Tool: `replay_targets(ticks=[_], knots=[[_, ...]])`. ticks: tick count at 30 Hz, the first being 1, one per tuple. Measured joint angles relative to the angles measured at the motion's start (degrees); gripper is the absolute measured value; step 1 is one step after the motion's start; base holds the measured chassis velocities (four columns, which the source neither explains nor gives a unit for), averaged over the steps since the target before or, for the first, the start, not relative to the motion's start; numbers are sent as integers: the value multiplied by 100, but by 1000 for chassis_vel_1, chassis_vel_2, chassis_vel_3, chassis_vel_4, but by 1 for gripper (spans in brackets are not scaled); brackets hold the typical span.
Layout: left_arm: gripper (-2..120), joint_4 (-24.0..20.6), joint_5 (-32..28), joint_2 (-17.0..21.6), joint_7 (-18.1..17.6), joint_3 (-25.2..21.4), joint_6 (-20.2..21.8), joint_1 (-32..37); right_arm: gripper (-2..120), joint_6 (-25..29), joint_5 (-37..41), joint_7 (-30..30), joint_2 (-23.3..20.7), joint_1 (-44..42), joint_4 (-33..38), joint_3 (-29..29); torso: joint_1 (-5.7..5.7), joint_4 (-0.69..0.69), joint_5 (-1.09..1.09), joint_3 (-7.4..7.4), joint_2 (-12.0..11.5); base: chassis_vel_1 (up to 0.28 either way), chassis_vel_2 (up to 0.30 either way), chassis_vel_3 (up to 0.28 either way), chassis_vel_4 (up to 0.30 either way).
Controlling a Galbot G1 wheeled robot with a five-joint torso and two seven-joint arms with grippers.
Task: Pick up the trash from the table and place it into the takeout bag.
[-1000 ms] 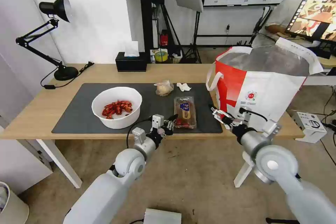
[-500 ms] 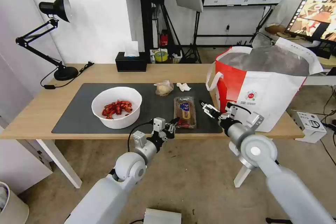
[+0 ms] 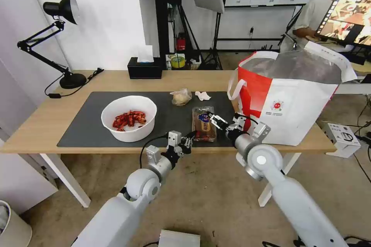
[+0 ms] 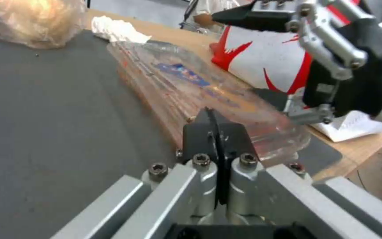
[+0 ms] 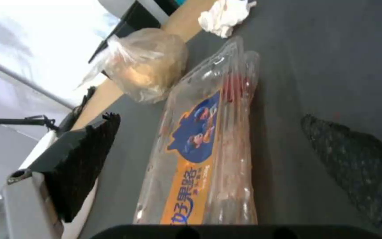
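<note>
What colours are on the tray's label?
Blue above, orange below; clearest on the tray in the right wrist view.

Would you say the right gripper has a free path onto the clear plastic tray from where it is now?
Probably yes. The right gripper is open at the clear plastic tray, one finger on each side in its wrist view, nothing between. The left gripper, shut, sits at the tray's near end and might crowd it.

Near corner of clear tray (image 4: 209, 96) masked by shut left tool (image 4: 215, 124). Right tool (image 5: 209, 156) cut off at frame edges, pads spread. Small bag (image 4: 27, 20) cropped at corner. Worktop (image 3: 46, 123) underside unseen.
</note>
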Motion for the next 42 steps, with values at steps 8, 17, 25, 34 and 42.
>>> replay_targets(ticks=[8,17,25,34,42], knots=[[0,-7,-4,-14,31,2,-6,73,100,-14,-27,-61,94,44,-168,-56,0,0,0,0,0,0,0,0,0],[0,-16,-2,-1,46,-15,-9,92,100,-35,-29,-75,160,155,-291,-123,0,0,1,-1,0,0,0,0,0],[0,-12,-2,1,46,-15,-9,91,82,-90,-26,-115,168,222,-357,-184,-1,0,0,-1,0,0,0,0,0],[0,-10,-12,-19,46,-36,-10,119,44,-96,-22,-165,143,120,-358,-179,0,0,1,-1,0,0,0,0,0],[0,18,-21,-56,41,-44,-10,112,11,-96,-28,-169,144,94,-353,-153,0,0,1,-1,0,0,0,0,0]])
